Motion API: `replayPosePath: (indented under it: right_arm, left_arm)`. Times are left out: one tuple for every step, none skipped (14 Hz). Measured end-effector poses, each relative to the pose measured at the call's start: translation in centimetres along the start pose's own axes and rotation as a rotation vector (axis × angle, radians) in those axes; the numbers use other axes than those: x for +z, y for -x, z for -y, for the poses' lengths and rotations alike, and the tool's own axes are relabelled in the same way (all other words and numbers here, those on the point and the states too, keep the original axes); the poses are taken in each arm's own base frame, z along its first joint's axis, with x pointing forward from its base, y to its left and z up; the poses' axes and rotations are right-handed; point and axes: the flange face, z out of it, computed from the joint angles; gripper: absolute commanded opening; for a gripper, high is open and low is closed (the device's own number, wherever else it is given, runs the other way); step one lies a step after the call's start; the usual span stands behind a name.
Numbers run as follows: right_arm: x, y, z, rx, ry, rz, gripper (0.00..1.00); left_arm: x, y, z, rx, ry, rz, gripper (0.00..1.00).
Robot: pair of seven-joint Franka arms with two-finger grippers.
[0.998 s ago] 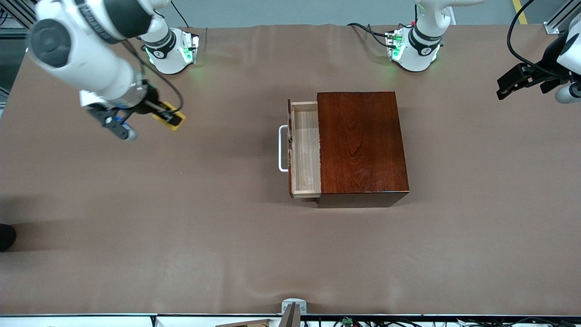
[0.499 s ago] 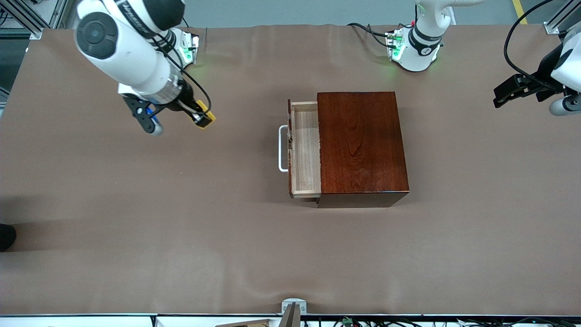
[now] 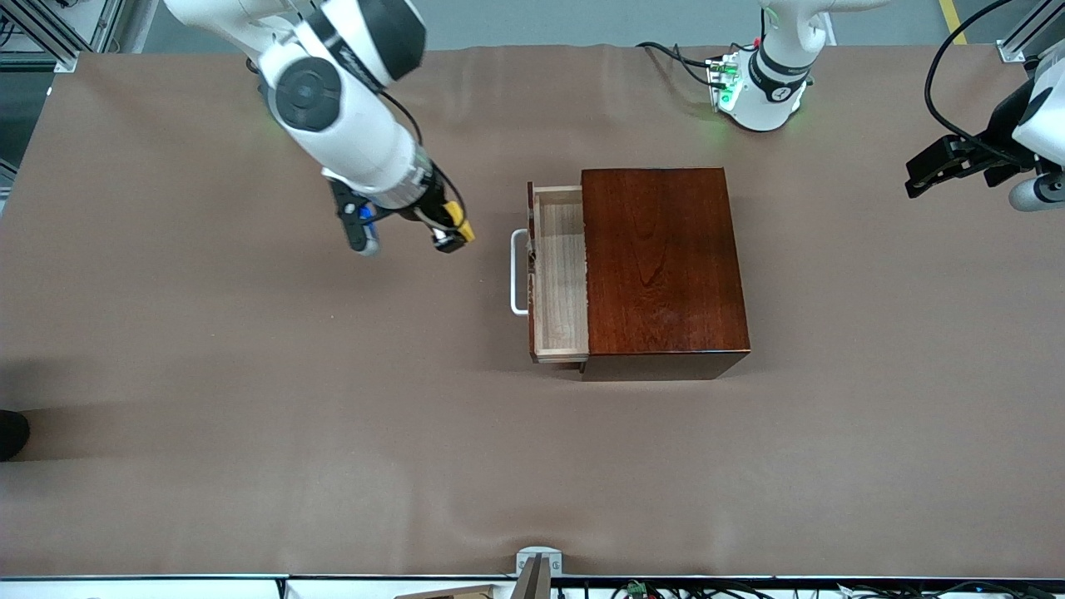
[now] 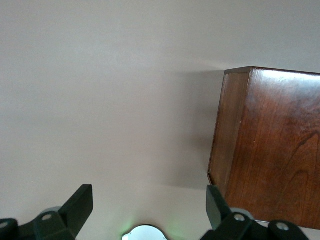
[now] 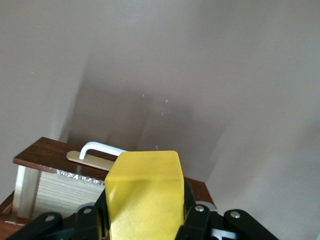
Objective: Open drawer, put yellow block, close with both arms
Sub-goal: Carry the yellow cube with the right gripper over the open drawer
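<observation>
The reddish-brown wooden box (image 3: 661,262) stands mid-table with its drawer (image 3: 559,274) pulled open toward the right arm's end, pale wood inside, white handle (image 3: 517,272) on its front. My right gripper (image 3: 453,235) is shut on the yellow block (image 3: 459,225) and holds it above the table just short of the handle. In the right wrist view the yellow block (image 5: 144,192) sits between the fingers, with the drawer (image 5: 55,187) and handle (image 5: 102,149) ahead. My left gripper (image 3: 923,170) is open and empty, up at the left arm's end; its wrist view shows the box (image 4: 270,145).
The brown table cover (image 3: 250,399) stretches wide around the box. The left arm's base (image 3: 761,87) stands at the table's robot edge. A small metal mount (image 3: 537,561) sits at the edge nearest the front camera.
My right gripper has carried the yellow block from the right arm's end toward the open drawer, now close to its handle. The left arm has barely moved.
</observation>
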Motion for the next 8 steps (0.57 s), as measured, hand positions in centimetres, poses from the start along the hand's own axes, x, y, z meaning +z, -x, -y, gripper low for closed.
replayPosePath:
  right_arm:
    - [0.9,1.1,0.5,0.026,0.006,-0.01,0.17]
    - [1.8,2.3,1.0,0.054,0.008,-0.02,0.17]
    - [2.5,3.4,1.5,0.079,0.009,-0.021,0.17]
    - [3.1,4.3,1.9,0.097,0.011,-0.02,0.17]
    - [3.7,5.1,2.2,0.111,0.015,-0.016,0.17]
    - [4.1,5.7,2.4,0.123,0.018,-0.013,0.17]
    - [4.5,6.5,2.4,0.134,0.018,-0.01,0.17]
    - [4.7,7.4,2.5,0.148,0.009,-0.005,0.17]
  left_arm:
    - [0.0,0.0,0.0,0.0,0.0,0.0,1.0]
    - [0.0,0.0,0.0,0.0,0.0,0.0,1.0]
    - [0.0,0.0,0.0,0.0,0.0,0.0,1.0]
    - [0.0,0.0,0.0,0.0,0.0,0.0,1.0]
    - [0.0,0.0,0.0,0.0,0.0,0.0,1.0]
    - [0.0,0.0,0.0,0.0,0.0,0.0,1.0]
    - [0.0,0.0,0.0,0.0,0.0,0.0,1.0]
    - [0.0,0.0,0.0,0.0,0.0,0.0,1.0]
